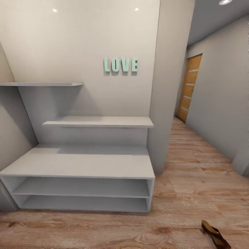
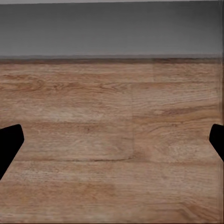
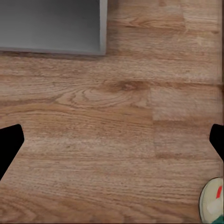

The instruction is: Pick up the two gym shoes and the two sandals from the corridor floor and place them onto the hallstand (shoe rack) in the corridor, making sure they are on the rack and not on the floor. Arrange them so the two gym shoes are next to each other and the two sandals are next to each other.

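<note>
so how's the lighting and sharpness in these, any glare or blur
Head view: even soft light, two small glare spots high on the wall, soft shadows under the hallstand shelves, a sandal cut by the frame's lower edge. Left wrist view: floor grain slightly soft, fingers plain black shapes at the edges. Right wrist view: similar softness; a gym shoe blurred, cropped at the corner.

Mint-green "LOVE" letters [image 1: 120,64] on the grey wall [image 1: 86,38] above the hallstand [image 1: 83,162]; no other txt.

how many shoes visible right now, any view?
2. One dark brown leather sandal lies on the wood-plank floor right of the light grey hallstand. One white gym shoe shows partly at the right wrist view's edge. The others may be out of frame.
</note>
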